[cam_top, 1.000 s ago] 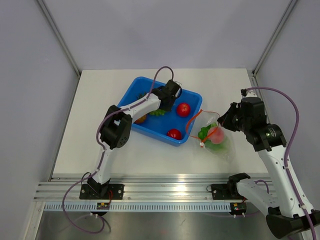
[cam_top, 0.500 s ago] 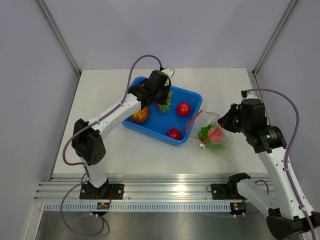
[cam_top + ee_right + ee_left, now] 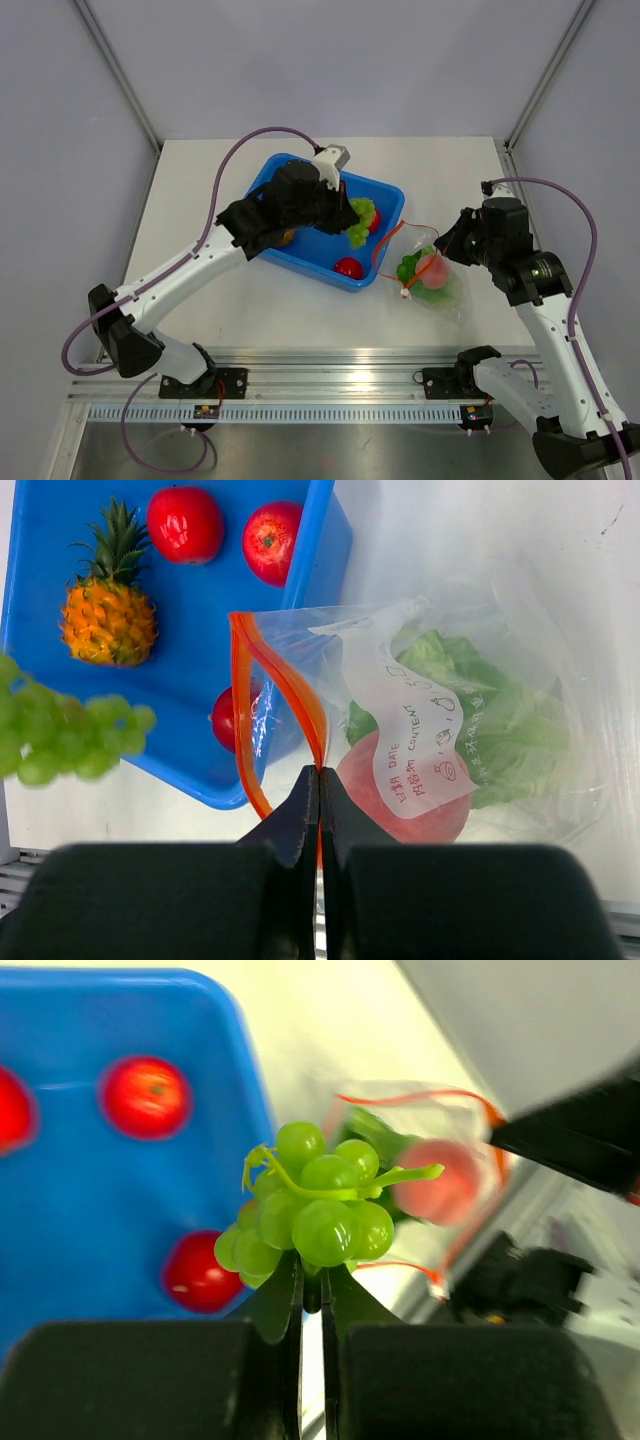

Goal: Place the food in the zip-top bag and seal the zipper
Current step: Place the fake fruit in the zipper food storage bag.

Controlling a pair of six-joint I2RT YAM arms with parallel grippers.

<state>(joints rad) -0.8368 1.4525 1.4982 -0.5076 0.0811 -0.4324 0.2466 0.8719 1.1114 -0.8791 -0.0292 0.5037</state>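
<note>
My left gripper [image 3: 349, 214] is shut on a bunch of green toy grapes [image 3: 320, 1210] and holds it above the right part of the blue tub [image 3: 388, 189]. My right gripper [image 3: 318, 775] is shut on the orange-red zipper [image 3: 247, 710] of the clear zip-top bag [image 3: 520, 630], holding its mouth open toward the tub. The bag [image 3: 440, 290] holds a green cabbage [image 3: 500, 720] and a pink peach [image 3: 400, 805]. In the tub lie a pineapple [image 3: 108, 610] and three red fruits [image 3: 185, 523], [image 3: 272, 542], [image 3: 226, 720].
The blue tub [image 3: 40, 590] sits just left of the bag, on the white table [image 3: 200, 200]. Grey walls and metal posts enclose the table's back and sides. An aluminium rail [image 3: 330, 380] runs along the near edge.
My left arm has lifted the grapes out of the tub's back and swung right, toward the bag's mouth. The right arm and the bag have not moved.
</note>
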